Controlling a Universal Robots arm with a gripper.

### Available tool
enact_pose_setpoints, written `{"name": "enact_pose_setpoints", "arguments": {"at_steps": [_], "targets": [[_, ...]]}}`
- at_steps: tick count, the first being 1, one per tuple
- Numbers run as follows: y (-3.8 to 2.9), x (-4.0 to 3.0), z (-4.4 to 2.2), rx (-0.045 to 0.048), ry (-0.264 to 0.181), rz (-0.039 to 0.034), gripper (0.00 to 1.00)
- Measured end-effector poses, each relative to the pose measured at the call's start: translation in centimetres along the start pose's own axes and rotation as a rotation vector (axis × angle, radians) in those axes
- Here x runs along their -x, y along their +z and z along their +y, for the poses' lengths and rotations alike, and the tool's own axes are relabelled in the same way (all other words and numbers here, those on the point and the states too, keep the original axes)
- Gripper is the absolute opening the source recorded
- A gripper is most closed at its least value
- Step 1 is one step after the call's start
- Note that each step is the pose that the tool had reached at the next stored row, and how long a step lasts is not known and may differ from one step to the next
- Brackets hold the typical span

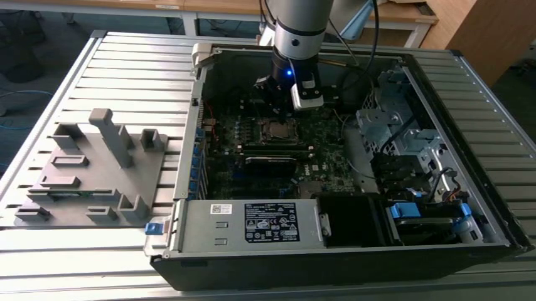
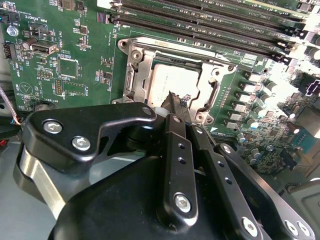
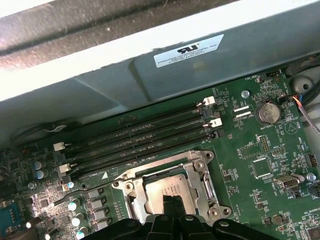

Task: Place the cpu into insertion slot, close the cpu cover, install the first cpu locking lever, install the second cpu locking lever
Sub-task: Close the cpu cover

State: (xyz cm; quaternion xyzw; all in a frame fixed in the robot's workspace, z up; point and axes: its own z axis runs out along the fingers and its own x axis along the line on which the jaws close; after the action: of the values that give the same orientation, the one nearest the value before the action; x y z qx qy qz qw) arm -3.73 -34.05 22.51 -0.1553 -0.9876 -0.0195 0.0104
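Note:
The cpu (image 2: pixel 164 80) (image 3: pixel 167 186) lies flat in the insertion slot (image 1: pixel 279 130) on the green board, its dull silver top showing. The cpu cover (image 2: pixel 134 75) (image 3: pixel 201 176), a silvery frame with a square window, lies flat around the chip. My gripper (image 2: pixel 176 96) (image 3: pixel 172 204) (image 1: pixel 278 100) hangs just above the chip's near edge. Its black fingers (image 2: pixel 172 135) are drawn together to a point, shut, with nothing visible between them. I cannot make out the locking levers clearly.
Long black memory strips (image 3: pixel 135 140) (image 2: pixel 200 20) run beside the socket, next to the case wall (image 3: pixel 150 75). A coin battery (image 3: pixel 268 112) sits on the board. The power supply (image 1: pixel 251 222), drive cage (image 1: pixel 393 125) and a grey fixture (image 1: pixel 92 163) on the slatted table surround the work area.

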Motion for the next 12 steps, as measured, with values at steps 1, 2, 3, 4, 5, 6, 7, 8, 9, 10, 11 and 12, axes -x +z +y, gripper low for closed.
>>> {"name": "enact_pose_setpoints", "arguments": {"at_steps": [1, 2, 3, 4, 5, 6, 7, 8, 9, 10, 11, 12], "targets": [[0.0, 0.0, 0.0, 0.0, 0.0, 0.0, 0.1], [0.0, 0.0, 0.0, 0.0, 0.0, 0.0, 0.1], [0.0, 0.0, 0.0, 0.0, 0.0, 0.0, 0.1], [0.0, 0.0, 0.0, 0.0, 0.0, 0.0, 0.1], [0.0, 0.0, 0.0, 0.0, 0.0, 0.0, 0.1], [0.0, 0.0, 0.0, 0.0, 0.0, 0.0, 0.1], [0.0, 0.0, 0.0, 0.0, 0.0, 0.0, 0.1], [0.0, 0.0, 0.0, 0.0, 0.0, 0.0, 0.1], [0.0, 0.0, 0.0, 0.0, -0.001, 0.0, 0.1], [0.0, 0.0, 0.0, -0.0001, -0.003, 0.0001, 0.1], [0.0, 0.0, 0.0, -0.0002, -0.008, 0.0003, 0.1], [0.01, 0.0, 0.0, -0.0004, -0.016, 0.0006, 0.1]]}}
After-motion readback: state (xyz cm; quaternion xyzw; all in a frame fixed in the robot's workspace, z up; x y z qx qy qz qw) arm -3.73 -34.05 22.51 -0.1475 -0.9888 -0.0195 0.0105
